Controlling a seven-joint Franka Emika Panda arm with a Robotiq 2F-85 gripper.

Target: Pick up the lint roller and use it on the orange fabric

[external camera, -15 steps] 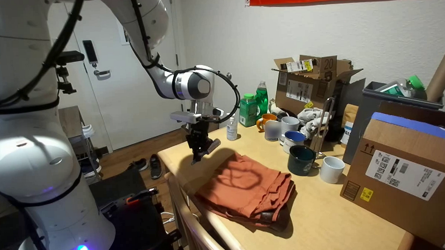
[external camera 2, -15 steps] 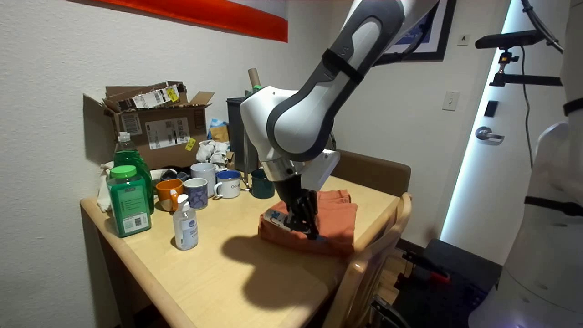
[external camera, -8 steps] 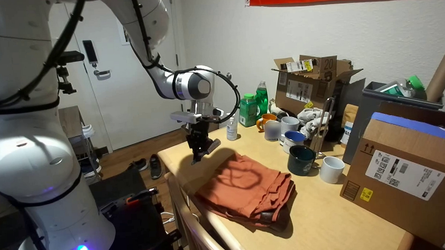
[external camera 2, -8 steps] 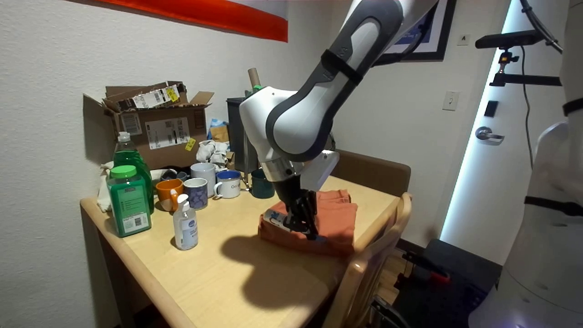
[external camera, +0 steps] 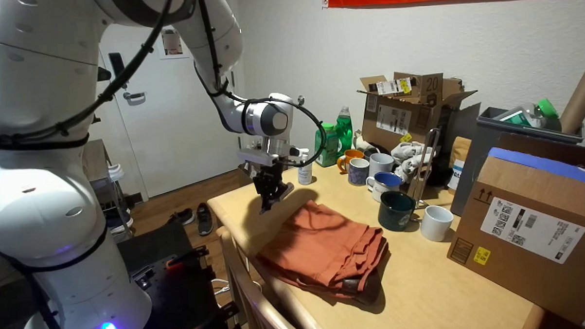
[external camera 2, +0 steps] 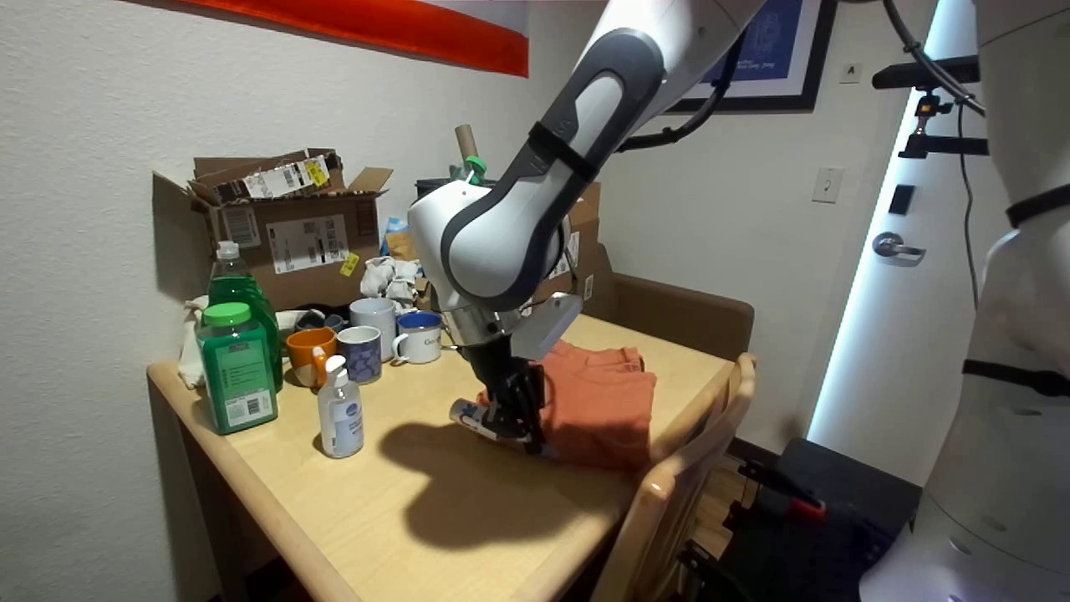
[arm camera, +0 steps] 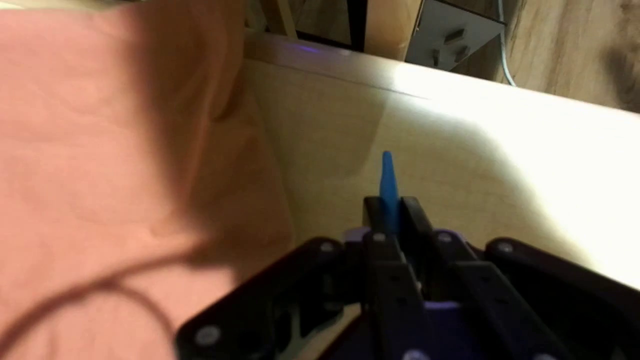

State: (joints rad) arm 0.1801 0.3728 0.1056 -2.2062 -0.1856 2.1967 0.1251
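gripper (arm camera: 392,214) clenched on the lint roller (arm camera: 388,177), gripping its blue handle in the wrist view. roller held tilted, just beside the orange fabric (external camera: 324,243); handle tip is over the table (arm camera: 330,145), off the fabric's edge. can't tell if the roller touches the fabric. fabric lies folded on the table, looped shadow across it. wooden chair (external camera 2: 706,451) near the fabric, at the table edge. dark green mug (external camera: 395,212) near the fabric too, white mug (external camera: 436,223) beside that. white-capped clear bottle (external camera 2: 341,418) well apart from the fabric, green-capped green bottle (external camera 2: 238,372) farther from it still. large cardboard box (external camera: 528,234) well apart from the fabric, beyond the white mug.
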